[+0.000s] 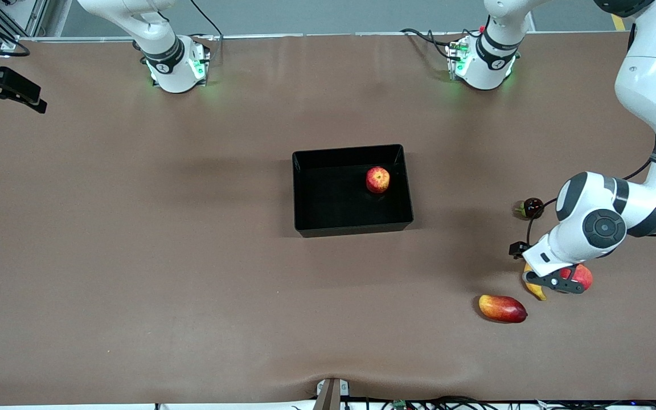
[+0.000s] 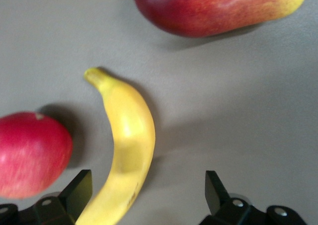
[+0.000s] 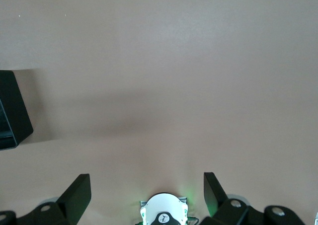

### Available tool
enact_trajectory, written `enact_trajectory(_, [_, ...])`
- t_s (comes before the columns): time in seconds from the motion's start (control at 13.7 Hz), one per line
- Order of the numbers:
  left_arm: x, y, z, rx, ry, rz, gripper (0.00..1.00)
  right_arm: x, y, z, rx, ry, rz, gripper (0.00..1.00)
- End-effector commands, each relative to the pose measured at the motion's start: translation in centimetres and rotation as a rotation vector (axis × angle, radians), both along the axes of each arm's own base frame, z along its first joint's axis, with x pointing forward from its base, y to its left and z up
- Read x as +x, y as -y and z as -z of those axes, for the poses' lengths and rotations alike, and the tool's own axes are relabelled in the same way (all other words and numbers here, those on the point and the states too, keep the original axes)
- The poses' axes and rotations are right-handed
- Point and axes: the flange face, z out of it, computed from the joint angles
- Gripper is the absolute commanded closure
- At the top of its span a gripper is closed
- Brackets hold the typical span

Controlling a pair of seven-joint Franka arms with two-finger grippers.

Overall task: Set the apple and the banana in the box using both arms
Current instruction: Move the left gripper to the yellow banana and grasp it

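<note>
Apple [image 1: 377, 180] sits in the box [image 1: 305, 193]. Left tool [image 2: 146, 195], spread wide, hovers over the banana [image 2: 126, 150]: probably light, firm, smooth; pinch mid-body. Right tool [image 3: 144, 192], fingers apart, waits over bare desk [image 3: 174, 61].

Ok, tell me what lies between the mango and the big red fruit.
The banana lies between the mango and the red fruit, apart from both. The left wrist view shows it, with the open left gripper over it.

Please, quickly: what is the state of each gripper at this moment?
Left gripper: open, holding nothing, low over the banana.
Right gripper: open, empty, over bare table; this arm waits.
</note>
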Motion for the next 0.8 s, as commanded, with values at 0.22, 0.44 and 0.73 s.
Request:
enact_trajectory(0.22, [0.6,-2.6,3.2,-0.012,0.038,0.129,0.06,0.1,0.5,-0.4,-0.017,-0.002,0.004,0.00])
enact_trajectory(0.44, [0.2,-2.5,3.7,-0.021,0.030,0.128,0.96,0.1,0.5,-0.4,-0.017,-0.002,0.004,0.00])
enact_trajectory(0.73, [0.2,-1.6,2.7,-0.024,0.030,0.132,1.00,0.1,0.5,-0.4,-0.017,-0.002,0.004,0.00])
